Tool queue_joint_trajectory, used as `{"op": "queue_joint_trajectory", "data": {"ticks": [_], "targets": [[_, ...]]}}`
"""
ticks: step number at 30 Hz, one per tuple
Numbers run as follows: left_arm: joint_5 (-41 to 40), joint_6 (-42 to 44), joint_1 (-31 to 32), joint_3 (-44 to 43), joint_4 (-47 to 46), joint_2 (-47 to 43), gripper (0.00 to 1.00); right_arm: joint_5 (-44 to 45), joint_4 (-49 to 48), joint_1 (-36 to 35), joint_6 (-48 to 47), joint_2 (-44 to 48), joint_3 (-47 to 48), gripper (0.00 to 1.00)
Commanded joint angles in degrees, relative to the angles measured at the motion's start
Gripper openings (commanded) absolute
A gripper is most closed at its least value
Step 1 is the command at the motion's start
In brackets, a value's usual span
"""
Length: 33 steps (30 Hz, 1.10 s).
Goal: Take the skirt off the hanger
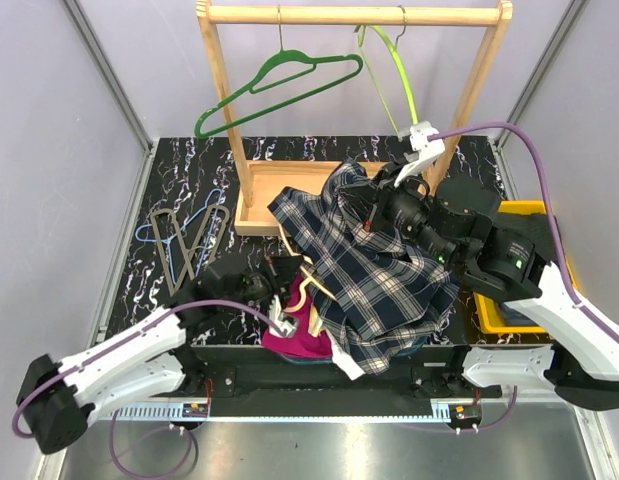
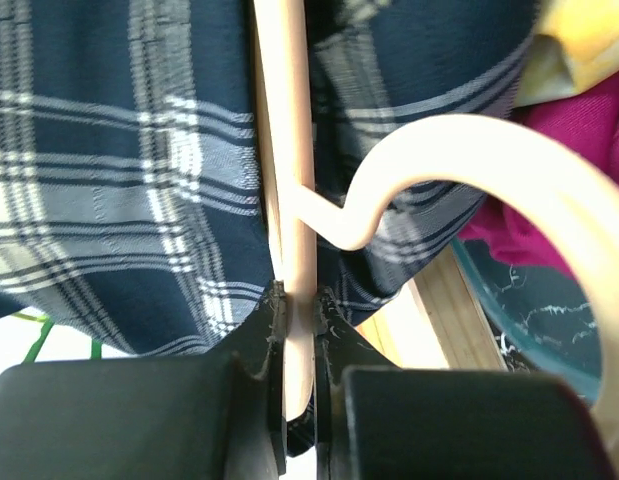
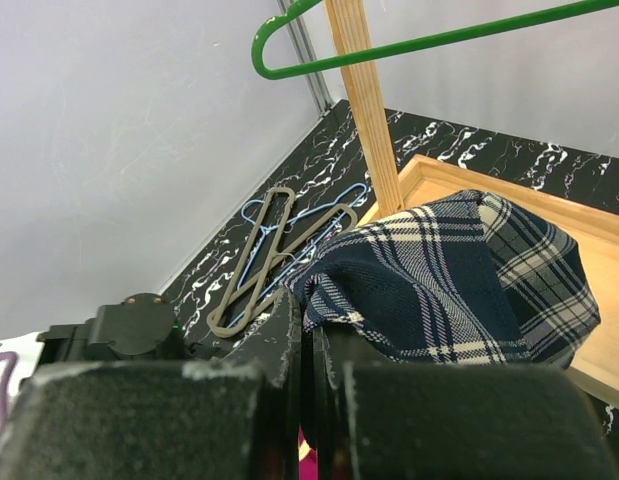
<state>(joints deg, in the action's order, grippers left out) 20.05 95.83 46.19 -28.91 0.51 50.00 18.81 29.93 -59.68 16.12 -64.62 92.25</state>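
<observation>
Where skirt (image 1: 379, 275) sits: hanging from R gripper over mid-table, navy/white plaid, far edge over rack base tray (image 1: 254, 215), near edge reaching over table front; partly covers magenta cloth (image 1: 301, 338).
hanger (image 1: 307, 284): pale wood, at skirt's left edge, hook curving by magenta cloth; skirt fabric lies against its bar in left wrist view.
L gripper (image 2: 301, 305): closed tight on hanger's wood bar, fingers pinching it from both sides.
R gripper (image 3: 307, 318): closed, pinching a fold of skirt on its far-right part; fabric bunches up off the fingers.
rack (image 1: 354, 14): wood, upright at back; green hanger (image 1: 289, 85) + lime hanger (image 1: 397, 65) on rail.
table (image 1: 169, 165): black marble; grey + blue hangers (image 1: 184, 240) flat at left.
yellow bin (image 1: 494, 318): right edge, under R arm.
</observation>
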Motion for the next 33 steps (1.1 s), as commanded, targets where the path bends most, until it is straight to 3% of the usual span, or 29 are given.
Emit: {"op": "queue_joint_trajectory", "data": {"ticks": [1, 5, 7, 8, 9, 10, 11, 12, 13, 15, 16, 18, 22, 26, 33], "targets": [[2.0, -4.5, 0.6, -5.6, 5.8, -7.9, 0.00, -0.4, -6.0, 0.7, 0.8, 2.3, -0.9, 0.00], [2.6, -12.3, 1.9, -13.4, 14.5, -13.5, 0.00, 3.4, -4.6, 1.8, -2.1, 1.9, -4.2, 0.00], [2.4, -20.5, 2.8, -21.9, 21.5, -14.8, 0.00, 3.0, -3.1, 3.5, -2.2, 1.1, -5.9, 0.07], [2.1, -24.4, 3.0, -24.9, 23.4, -14.5, 0.00, 2.4, -3.0, 6.0, -1.9, 1.0, -6.6, 0.18], [0.6, -29.0, 3.1, -32.0, 25.1, -13.4, 0.00, 0.4, -3.0, 7.2, -0.8, 0.6, -7.5, 0.54], [-0.4, -39.4, 3.2, -36.3, 29.4, -12.2, 0.00, -0.7, -3.0, 8.6, -0.1, 0.4, -7.7, 0.76], [-1.8, -44.9, 3.2, -41.1, 32.4, -10.4, 0.00, -1.4, -3.0, 9.6, 0.4, 0.3, -7.6, 0.90], [-4.6, -50.2, 3.2, -51.9, 36.0, -5.7, 0.00, -1.7, -2.9, 10.5, 1.0, 0.0, -6.8, 1.00], [-5.7, -60.1, 3.1, -57.7, 44.1, -2.8, 0.00, -1.8, -2.7, 10.5, 1.1, 0.0, -6.2, 1.00], [-6.1, -68.1, 3.1, -73.2, 52.2, 4.8, 0.00, -2.0, -2.8, 10.7, 0.9, 0.5, -3.8, 1.00], [-5.3, -73.7, 3.1, -77.0, 57.5, 6.5, 0.00, -2.1, -2.7, 10.8, 0.6, 0.9, -3.0, 1.00], [-2.5, -78.2, 3.1, -83.5, 59.7, 9.2, 0.00, -2.7, -2.8, 10.9, 0.0, 2.1, 0.1, 1.00], [0.9, -85.8, 1.9, -86.2, 59.8, 10.3, 0.00, -4.0, -2.8, 10.9, -1.0, 4.9, 5.1, 1.00], [3.7, -87.6, 0.2, -84.7, 57.7, 9.2, 0.00, -2.4, -3.5, 10.9, -1.8, 8.3, 7.2, 1.00], [3.9, -87.9, -0.8, -76.5, 52.8, 6.7, 0.00, -9.0, -2.6, 10.9, 1.6, 12.1, 2.7, 1.00]]}}
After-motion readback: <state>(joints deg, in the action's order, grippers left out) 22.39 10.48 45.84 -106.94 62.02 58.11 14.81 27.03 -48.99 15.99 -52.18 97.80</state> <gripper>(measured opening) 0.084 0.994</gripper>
